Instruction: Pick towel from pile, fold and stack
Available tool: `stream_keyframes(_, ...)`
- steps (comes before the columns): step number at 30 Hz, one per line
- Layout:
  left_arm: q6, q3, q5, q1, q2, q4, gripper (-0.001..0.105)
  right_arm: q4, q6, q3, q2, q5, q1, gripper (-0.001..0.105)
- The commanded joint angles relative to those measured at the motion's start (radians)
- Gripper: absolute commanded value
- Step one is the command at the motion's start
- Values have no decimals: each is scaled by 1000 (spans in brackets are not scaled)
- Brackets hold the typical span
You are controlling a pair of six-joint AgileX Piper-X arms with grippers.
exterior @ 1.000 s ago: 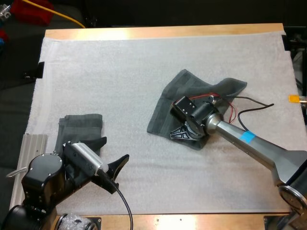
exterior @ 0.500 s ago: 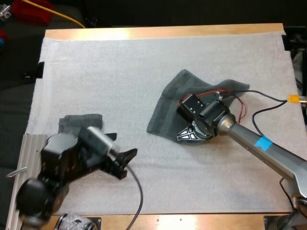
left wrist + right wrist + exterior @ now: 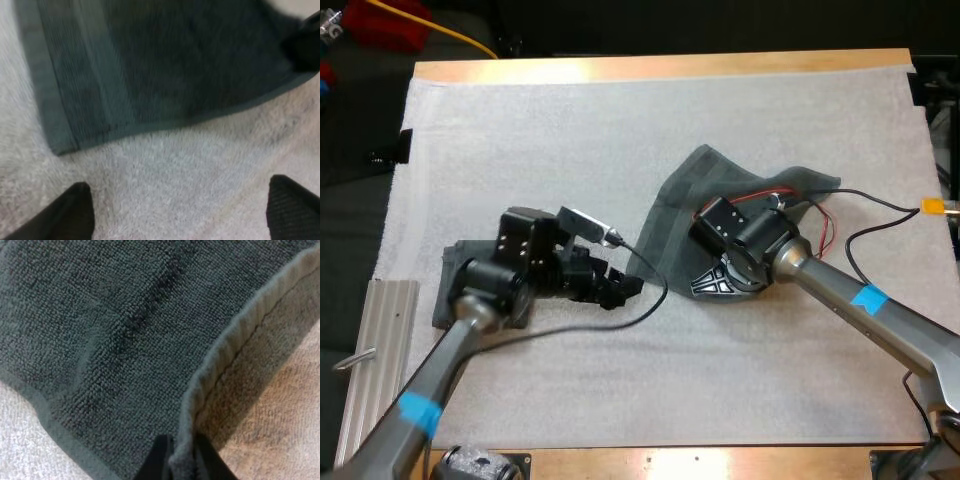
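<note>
- Towel (image 3: 690,195), dark grey-green: partly spread and rumpled at its far end. It lies right of the centre of the white mat (image 3: 520,130).
- Folded towel (image 3: 450,280), same colour: near the mat's left edge, partly under the left arm.
- Right gripper (image 3: 182,460): at the towel's near edge. Its claw is narrow and pinches the turned-up hem from both sides.
- Left gripper (image 3: 182,210): high over bare mat, just beside the towel's left corner. Its fingers (image 3: 75,215) are spread wide, hold nothing and stand clear of the cloth.

Dark grey-green towel (image 3: 670,220) with a ribbed border stripe, on a white mat (image 3: 620,130)
</note>
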Motion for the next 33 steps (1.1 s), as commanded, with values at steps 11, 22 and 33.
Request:
stream_keyframes(11, -116, -6, 18, -5, 182, -221, 69, 6, -6, -2, -14, 4, 1, 1)
stream_keyframes(22, -193, -6, 1, -5, 333, -327, 69, -9, -6, -2, -14, 4, 1, 1)
stream_keyframes(33, -214, -36, 4, -5, 408, -312, 68, -13, -6, -2, -14, -4, 1, 1)
